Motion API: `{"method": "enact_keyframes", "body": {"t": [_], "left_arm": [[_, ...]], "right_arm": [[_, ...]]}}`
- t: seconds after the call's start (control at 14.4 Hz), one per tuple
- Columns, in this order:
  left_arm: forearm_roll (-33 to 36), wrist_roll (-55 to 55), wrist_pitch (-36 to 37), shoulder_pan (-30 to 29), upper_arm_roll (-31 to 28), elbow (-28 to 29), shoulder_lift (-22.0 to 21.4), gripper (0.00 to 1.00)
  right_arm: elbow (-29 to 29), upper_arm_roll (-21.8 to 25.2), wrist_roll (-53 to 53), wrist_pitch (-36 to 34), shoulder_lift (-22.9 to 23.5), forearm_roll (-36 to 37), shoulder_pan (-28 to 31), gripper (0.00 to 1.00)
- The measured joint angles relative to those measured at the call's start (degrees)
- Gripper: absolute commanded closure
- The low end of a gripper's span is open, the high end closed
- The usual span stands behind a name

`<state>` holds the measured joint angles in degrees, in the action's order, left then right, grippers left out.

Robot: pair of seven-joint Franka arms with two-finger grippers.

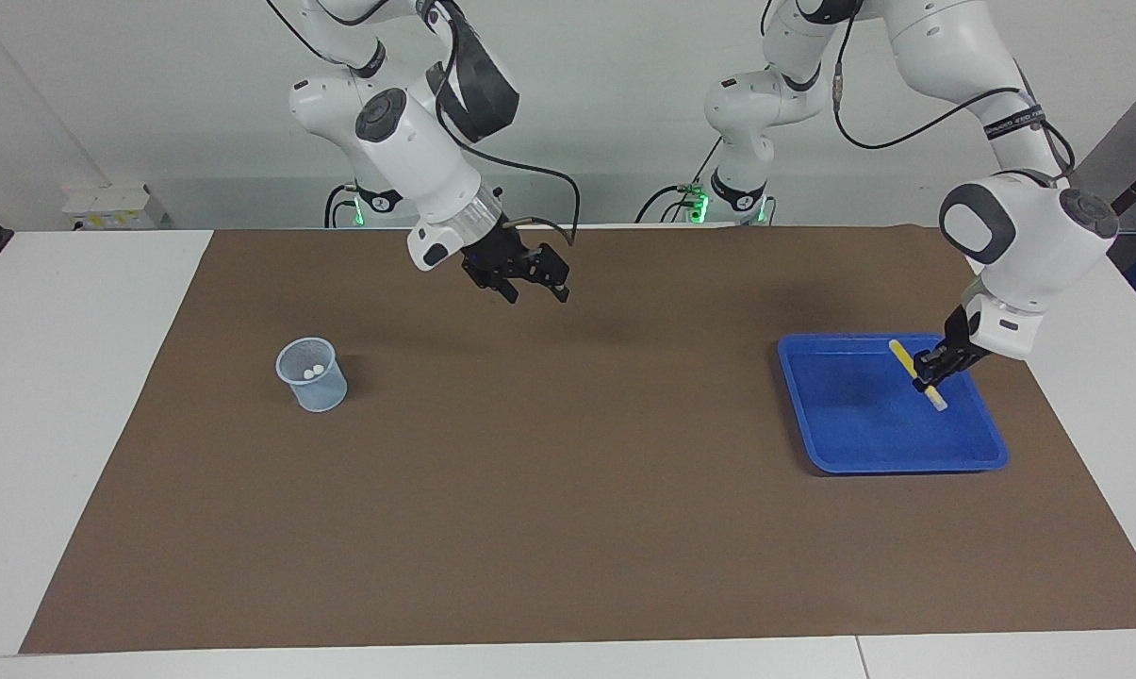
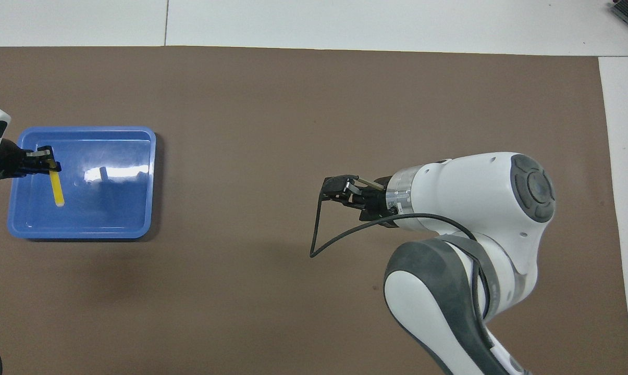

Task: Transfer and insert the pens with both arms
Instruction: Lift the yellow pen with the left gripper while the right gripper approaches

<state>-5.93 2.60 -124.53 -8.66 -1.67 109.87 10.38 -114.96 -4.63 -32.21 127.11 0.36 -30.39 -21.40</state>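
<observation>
cup (image 1: 312, 375) contents too small, only caps seen

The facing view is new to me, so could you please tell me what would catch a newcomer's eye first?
The left gripper holds a yellow pen tilted over the blue tray at the left arm's end of the table. The right gripper waits open over the brown mat. A translucent cup with two whitish pen caps showing stands at the right arm's end.

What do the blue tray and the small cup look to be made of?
Blue tray: likely glossy moulded plastic; its floor throws a bright glare and the rim is rounded.
Cup: seemingly thin, translucent pale-blue plastic with a faint mesh pattern; two whitish pen ends show inside.
</observation>
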Motion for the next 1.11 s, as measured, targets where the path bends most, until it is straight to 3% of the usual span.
{"method": "enact_keyframes", "body": {"t": [0.76, 1.11], "left_arm": [[-2.97, 43.37, 4.93, 6.64, 0.85, -0.09, -14.8, 1.0], [-2.98, 59.97, 7.17, 12.6, 1.08, -0.07, -17.77, 1.0]], "right_arm": [[0.0, 0.01, 0.0, 0.0, 0.0, 0.0, 0.0, 0.0], [0.07, 0.03, 0.0, 0.14, 0.01, -2.93, 0.0, 0.0]]}}
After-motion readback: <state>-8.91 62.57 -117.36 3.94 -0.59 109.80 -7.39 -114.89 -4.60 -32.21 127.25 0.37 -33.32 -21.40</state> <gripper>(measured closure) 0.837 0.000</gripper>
